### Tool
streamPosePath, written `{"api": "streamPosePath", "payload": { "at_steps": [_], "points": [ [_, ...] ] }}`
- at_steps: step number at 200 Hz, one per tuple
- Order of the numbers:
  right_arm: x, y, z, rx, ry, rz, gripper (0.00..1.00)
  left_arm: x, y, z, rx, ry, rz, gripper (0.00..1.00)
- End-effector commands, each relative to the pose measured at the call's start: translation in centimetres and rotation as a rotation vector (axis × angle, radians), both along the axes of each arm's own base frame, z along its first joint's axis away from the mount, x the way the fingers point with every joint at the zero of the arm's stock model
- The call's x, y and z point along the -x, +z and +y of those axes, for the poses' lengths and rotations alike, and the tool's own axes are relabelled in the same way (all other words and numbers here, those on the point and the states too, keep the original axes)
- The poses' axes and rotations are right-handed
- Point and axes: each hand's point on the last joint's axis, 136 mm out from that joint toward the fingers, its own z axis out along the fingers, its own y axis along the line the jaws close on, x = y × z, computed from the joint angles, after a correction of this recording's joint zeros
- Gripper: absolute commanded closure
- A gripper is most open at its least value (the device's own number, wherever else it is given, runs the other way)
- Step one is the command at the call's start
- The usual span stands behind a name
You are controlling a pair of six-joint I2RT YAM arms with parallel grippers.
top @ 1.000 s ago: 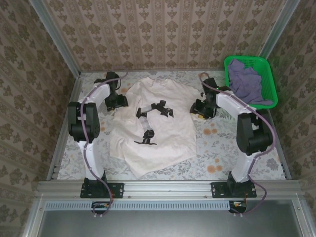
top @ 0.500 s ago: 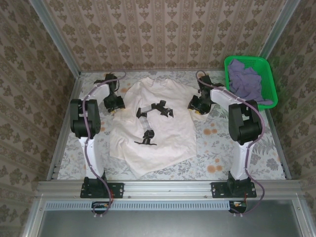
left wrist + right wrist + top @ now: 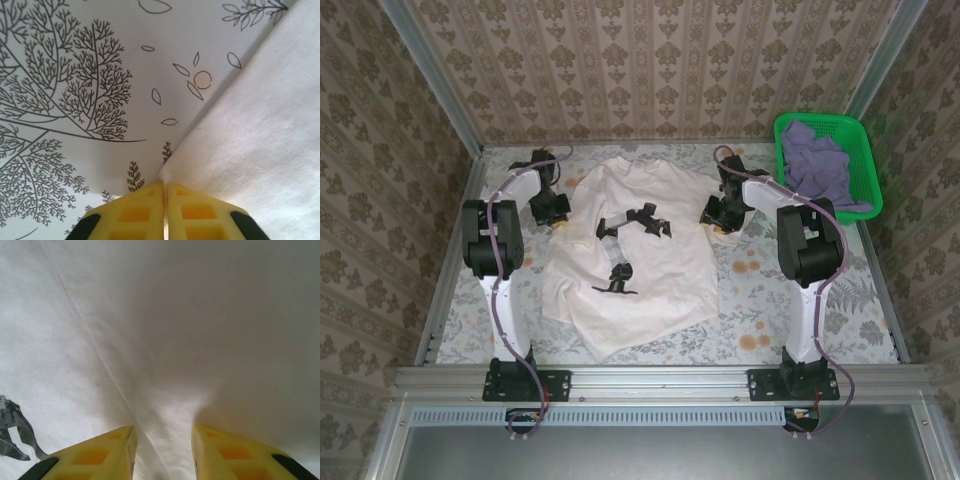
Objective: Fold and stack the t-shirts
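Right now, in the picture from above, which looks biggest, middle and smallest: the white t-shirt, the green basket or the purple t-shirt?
1. white t-shirt, spread out flat: clearly the biggest.
2. green basket: middle.
3. purple t-shirt: smallest, but it is bunched up inside the basket, so it looks smaller than it would spread out.

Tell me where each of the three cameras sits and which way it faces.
Top external: high behind the robot, looking down on left arm, right arm and cream t-shirt.
Left wrist: looks down past fingers shut on the shirt's corner.
Right wrist: looks down past parted fingers at cream cloth.
All three share the t-shirt.
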Motion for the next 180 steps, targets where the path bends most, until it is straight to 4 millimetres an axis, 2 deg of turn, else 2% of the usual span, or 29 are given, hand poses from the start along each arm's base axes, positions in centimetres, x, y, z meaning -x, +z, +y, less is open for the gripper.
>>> {"api": "streamPosePath", "payload": {
  "at_steps": [1, 42, 85, 138, 180],
  "points": [
    [-0.4, -0.2, -0.6, 0.021, 0.004, 0.009, 0.64, -0.5, 0.9, -0.1, 0.013, -0.007, -0.014, 1.0],
    [-0.7, -0.8, -0.9, 0.023, -0.001, 0.022, 0.65, -1.2, 2.5, 0.2, 0.004, -0.008, -0.042, 1.0],
    [-0.7, -2.1, -1.9, 0.047, -0.03, 0.063, 0.66, -1.6, 5.1, 2.1, -0.037, 0.018, -0.105, 1.0],
    [-2.2, -2.5, -2.1, 0.046, -0.067, 0.079, 0.71, -3.0, 6.3, 7.7, -0.072, 0.135, -0.133, 1.0],
    [-3.4, -2.7, -1.8, 0.033, -0.071, 0.088, 0.71, -6.7, 7.4, 11.9, -0.109, 0.197, -0.196, 1.0]
  ]
}}
